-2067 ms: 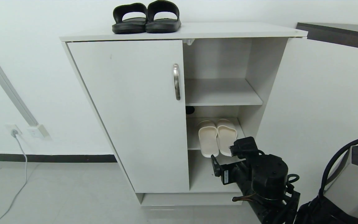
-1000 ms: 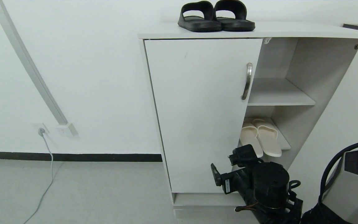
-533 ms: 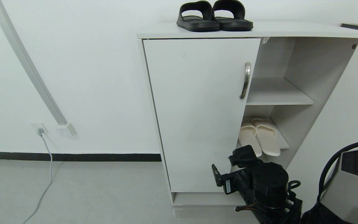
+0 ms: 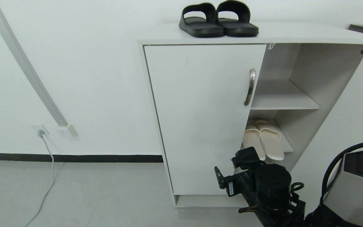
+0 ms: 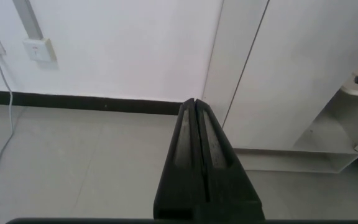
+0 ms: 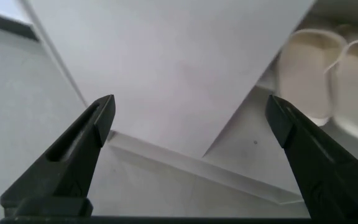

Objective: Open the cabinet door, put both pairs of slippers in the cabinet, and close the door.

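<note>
Change: camera shifted, things unmoved | cream slippers: shelved | black slippers: atop cabinet, likely next | right gripper: apart, empty | left gripper: together

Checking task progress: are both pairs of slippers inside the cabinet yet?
No, the black slippers sit on top of the cabinet; only the cream slippers lie inside it.

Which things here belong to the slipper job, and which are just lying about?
Job: cabinet; its open door; black slippers on top; cream slippers inside.
Lying about: wall socket; its cable; slanted wall conduit.
</note>
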